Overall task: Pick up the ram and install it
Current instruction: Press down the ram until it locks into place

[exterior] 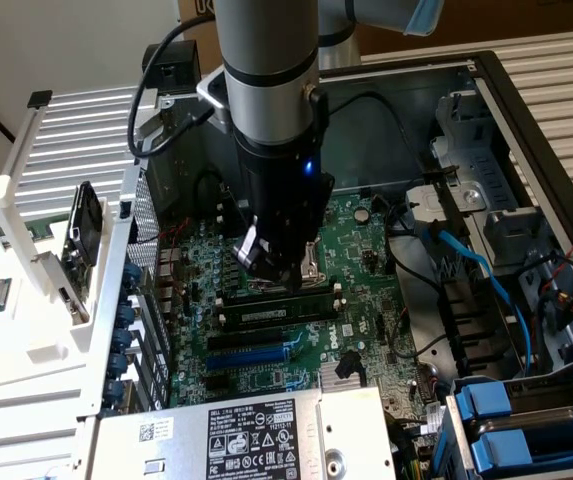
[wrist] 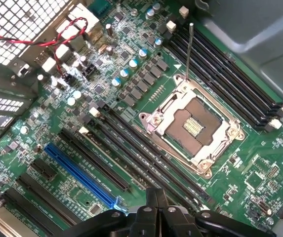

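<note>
Exterior view: the ram (exterior: 271, 312) lies lengthwise in a slot on the motherboard (exterior: 366, 300), just below the gripper (exterior: 269, 268) and toward the near side of the processor socket (exterior: 311, 268). Its green edge and pale label are visible, and it looks level with the neighbouring black slots, though whether the end latches have closed cannot be told.

The gripper hangs directly over the stick with its fingers brought fully together and nothing between them. No contact with the ram can be confirmed.

Wrist view: the closed gripper (wrist: 156, 205) sits above the bank of long black memory slots (wrist: 131, 158), with the open processor socket (wrist: 193, 123) beside them and the blue expansion slot (wrist: 82, 173) further out.

Judged step: placement is done; seating is in hand. Any further move calls for even downward pressure along the stick's top edge, kept square to the slot. Uneven pressure risks a tilted module or a strained board.

Around the board stands the open computer case (exterior: 526, 110), with the power supply (exterior: 256, 440) at its near edge.
</note>
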You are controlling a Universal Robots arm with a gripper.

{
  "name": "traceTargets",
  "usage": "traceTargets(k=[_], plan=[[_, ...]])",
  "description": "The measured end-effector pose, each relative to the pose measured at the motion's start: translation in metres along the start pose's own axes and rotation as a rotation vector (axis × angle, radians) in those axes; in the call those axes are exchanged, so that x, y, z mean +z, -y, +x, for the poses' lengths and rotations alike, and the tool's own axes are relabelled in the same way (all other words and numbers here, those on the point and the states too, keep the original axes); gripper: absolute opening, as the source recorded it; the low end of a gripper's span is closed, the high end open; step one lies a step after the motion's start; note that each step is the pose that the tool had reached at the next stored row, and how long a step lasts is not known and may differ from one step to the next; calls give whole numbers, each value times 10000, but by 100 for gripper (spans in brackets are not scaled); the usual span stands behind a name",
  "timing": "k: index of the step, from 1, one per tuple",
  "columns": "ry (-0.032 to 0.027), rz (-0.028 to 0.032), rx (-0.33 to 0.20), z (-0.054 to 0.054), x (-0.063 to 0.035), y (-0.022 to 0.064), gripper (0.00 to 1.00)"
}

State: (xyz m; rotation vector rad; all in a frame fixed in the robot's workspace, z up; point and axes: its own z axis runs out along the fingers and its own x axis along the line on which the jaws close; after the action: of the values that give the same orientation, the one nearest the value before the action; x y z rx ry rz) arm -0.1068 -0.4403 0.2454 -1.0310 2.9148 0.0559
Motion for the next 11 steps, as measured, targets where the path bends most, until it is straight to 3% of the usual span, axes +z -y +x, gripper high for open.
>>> traceTargets(k=[11], plan=[[28, 96, 1629, 0, 0, 0, 11]])
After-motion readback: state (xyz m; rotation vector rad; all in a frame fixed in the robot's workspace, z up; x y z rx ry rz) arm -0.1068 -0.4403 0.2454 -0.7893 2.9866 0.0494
